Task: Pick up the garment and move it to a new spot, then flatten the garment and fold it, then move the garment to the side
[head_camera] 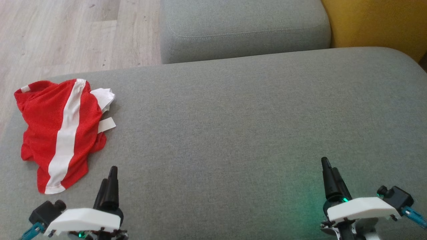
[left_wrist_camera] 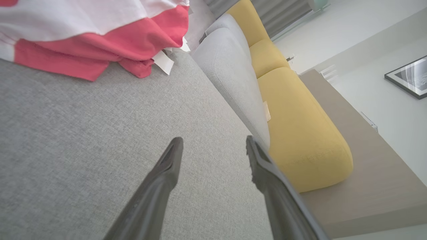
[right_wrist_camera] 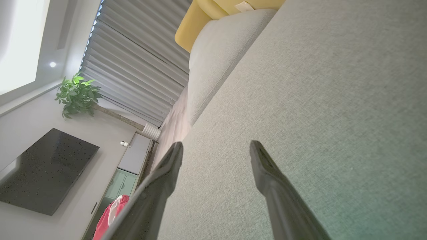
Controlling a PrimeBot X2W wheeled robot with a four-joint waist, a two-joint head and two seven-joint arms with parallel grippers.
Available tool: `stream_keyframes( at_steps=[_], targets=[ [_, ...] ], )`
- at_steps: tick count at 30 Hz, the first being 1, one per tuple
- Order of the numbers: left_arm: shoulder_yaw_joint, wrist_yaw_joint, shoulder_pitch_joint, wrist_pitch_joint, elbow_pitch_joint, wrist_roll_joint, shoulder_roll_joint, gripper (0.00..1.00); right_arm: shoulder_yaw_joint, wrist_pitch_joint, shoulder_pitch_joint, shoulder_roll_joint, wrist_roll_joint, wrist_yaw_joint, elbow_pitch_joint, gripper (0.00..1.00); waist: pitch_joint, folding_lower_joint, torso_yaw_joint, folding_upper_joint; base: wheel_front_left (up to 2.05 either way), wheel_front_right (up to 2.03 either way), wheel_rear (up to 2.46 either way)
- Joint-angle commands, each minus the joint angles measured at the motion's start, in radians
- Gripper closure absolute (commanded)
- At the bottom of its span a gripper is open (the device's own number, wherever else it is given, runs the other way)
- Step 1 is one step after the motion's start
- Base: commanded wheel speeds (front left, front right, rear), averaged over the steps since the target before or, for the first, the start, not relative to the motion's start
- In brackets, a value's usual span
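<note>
Broad grey seat [head_camera: 250,116]; second grey cushion [head_camera: 243,30] just beyond, yellow cushion [head_camera: 377,23] beside it. Pale wood floor [head_camera: 66,33]. Further off: blinds [right_wrist_camera: 140,60], potted plant [right_wrist_camera: 76,95], dark TV [right_wrist_camera: 43,170], framed picture [left_wrist_camera: 408,76].

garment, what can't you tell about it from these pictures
- Head view: the garment lies crumpled on the grey cushion; its own folds hide its full shape and type.
- Left wrist view: the top and left edges cut it off.
- Right wrist view: a small red and white patch, cut by the bottom edge and partly behind a finger of the right claw.
</note>
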State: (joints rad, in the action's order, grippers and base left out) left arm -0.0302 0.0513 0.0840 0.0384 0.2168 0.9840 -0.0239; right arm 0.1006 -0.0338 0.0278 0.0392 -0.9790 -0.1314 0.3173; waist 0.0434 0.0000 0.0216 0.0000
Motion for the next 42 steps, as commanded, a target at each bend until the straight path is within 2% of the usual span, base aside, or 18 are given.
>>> stream_keyframes(
  at_steps=[1,29,42],
  targets=[
    [0.005,-0.002,-0.025,0.011,-0.045,-0.031,-0.012,0.00,0.019,-0.014,-0.060,0.011,0.030,0.000,-0.041,0.00,0.000,0.0000,0.000,0.0000,0.00,0.00,0.00],
    [-0.024,-0.040,0.000,0.093,-0.134,-0.391,-0.018,0.00,0.127,-0.096,-0.078,0.012,0.386,0.000,-0.077,0.00,0.029,0.0000,0.008,0.0000,0.00,0.00,0.00],
    [-0.025,-0.046,0.015,0.128,-0.141,-0.530,-0.020,0.00,0.126,-0.132,-0.079,0.009,0.551,0.001,-0.056,0.00,0.038,0.0000,0.009,0.0000,0.00,0.00,0.00]
  ],
)
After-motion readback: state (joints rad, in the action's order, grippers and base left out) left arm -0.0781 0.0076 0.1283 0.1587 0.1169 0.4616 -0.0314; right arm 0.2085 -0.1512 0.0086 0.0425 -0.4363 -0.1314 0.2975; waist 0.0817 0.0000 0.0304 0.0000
